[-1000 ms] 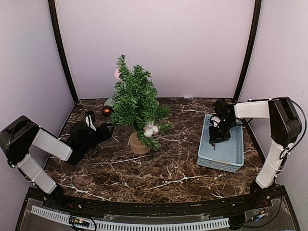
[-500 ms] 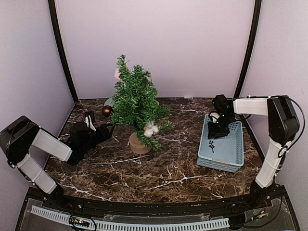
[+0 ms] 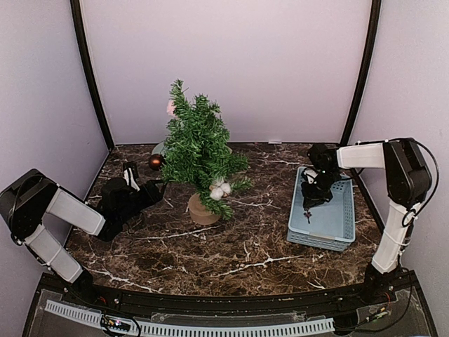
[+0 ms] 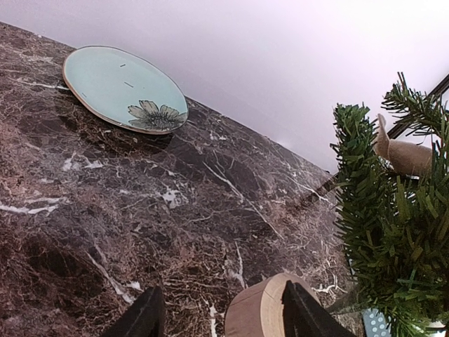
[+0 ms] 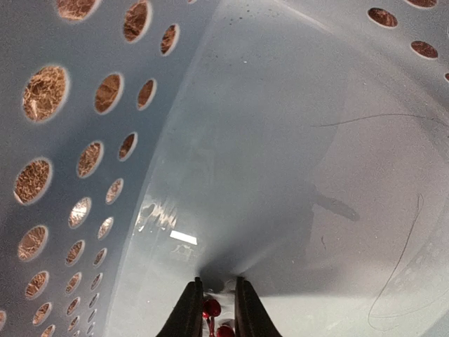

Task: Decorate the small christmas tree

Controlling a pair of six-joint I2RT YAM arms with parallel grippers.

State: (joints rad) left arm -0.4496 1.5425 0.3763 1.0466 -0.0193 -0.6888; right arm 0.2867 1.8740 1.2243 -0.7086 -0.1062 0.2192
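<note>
The small christmas tree (image 3: 200,151) stands on its wooden stump (image 3: 202,210) at the table's middle left. It carries a brown ball (image 3: 155,162), white cotton puffs (image 3: 220,189) and a tan ornament (image 4: 403,154). My left gripper (image 3: 151,191) lies low to the left of the stump, open, with nothing held. In the left wrist view the left gripper (image 4: 221,319) frames the stump (image 4: 259,312). My right gripper (image 3: 309,200) is down inside the blue basket (image 3: 330,225). In the right wrist view the right gripper (image 5: 212,309) is narrowed on a red berry sprig (image 5: 212,307).
A pale green plate with a flower print (image 4: 123,88) lies on the marble behind and left of the tree, and shows as the plate (image 3: 160,148) behind the branches. The basket's perforated wall (image 5: 84,161) rises close on the right gripper's left. Walls enclose the table's back and sides.
The right gripper pulled back toward the basket's far end, then came down again over the berry sprig and narrowed its jaws on it. The left arm and the tree have not moved.
</note>
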